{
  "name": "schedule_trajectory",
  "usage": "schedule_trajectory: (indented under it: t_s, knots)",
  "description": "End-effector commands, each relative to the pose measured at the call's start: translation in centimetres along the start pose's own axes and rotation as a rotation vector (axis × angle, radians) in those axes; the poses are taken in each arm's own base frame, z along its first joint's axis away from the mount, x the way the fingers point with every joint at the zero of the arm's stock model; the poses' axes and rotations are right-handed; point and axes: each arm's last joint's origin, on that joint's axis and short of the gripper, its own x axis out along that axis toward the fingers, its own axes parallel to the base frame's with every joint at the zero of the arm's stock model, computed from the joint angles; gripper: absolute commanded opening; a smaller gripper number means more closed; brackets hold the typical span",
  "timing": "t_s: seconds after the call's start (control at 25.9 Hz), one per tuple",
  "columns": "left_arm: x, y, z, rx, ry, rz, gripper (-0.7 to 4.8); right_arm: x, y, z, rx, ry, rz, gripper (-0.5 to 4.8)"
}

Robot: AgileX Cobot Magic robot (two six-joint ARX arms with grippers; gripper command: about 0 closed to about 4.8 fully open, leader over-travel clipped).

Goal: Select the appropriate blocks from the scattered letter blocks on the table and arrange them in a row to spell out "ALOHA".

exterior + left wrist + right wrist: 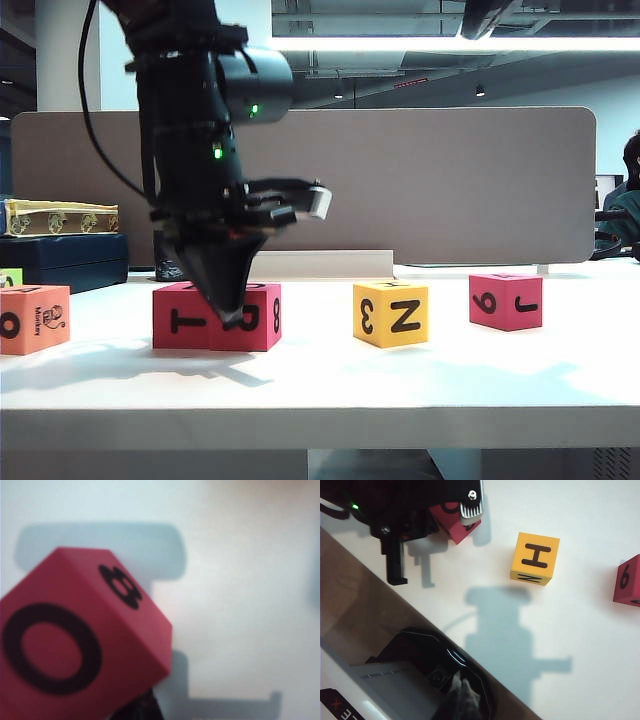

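Observation:
On the white table (320, 385) stand an orange letter block (30, 318), two touching crimson blocks, one with T (180, 318) and one with 8 (262, 318), a yellow block (390, 313) and a third crimson block (505, 300). My left gripper (238, 312) is shut and points down, its tip against the 8 block. In the left wrist view that block (75, 645) shows O and 8, with the dark gripper (142, 709) at its edge. My right gripper (462, 697) is shut and empty, high over the table. It looks at the yellow H block (535, 557) and the crimson 6 block (627, 580).
A taupe divider panel (420, 180) runs along the table's back. At the far left are a gold-patterned box (60, 217) on a dark blue case (60, 262) and a lime-green block (10, 276). The table's front edge (320, 425) is thick and white.

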Motion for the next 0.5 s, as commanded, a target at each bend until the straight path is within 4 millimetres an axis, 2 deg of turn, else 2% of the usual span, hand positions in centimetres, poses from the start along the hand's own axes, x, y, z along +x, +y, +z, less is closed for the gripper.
schedule_trajectory:
  t_s: [0.04, 0.15, 0.31, 0.39, 0.42, 0.5]
  knots:
    - [-2.8, -0.3, 0.7, 0.021, -0.021, -0.034, -0.06, 0.0, -0.1, 0.4, -0.003, -0.034, -0.036, -0.05]
    - [-5.0, -0.2, 1.6, 0.023, -0.115, -0.097, -0.06, 0.9, -0.3, 0.8, 0.002, -0.014, -0.056, -0.05]
    - [-9.0, 0.2, 2.6, 0.032, -0.18, -0.059, -0.06, 4.4, -1.4, 1.5, 0.025, 0.082, -0.079, -0.05]
    - [-11.3, 0.7, 2.5, 0.036, -0.212, -0.006, -0.06, 6.1, -2.1, 1.8, 0.041, 0.123, -0.092, -0.05]
    - [-12.9, 1.0, 2.2, 0.025, -0.25, 0.022, -0.06, 7.6, -2.6, 2.0, 0.055, 0.155, -0.099, -0.05]
    - [-15.0, 1.6, 1.5, 0.001, -0.304, 0.039, -0.06, 8.9, -3.4, 2.1, 0.072, 0.18, -0.107, -0.05]
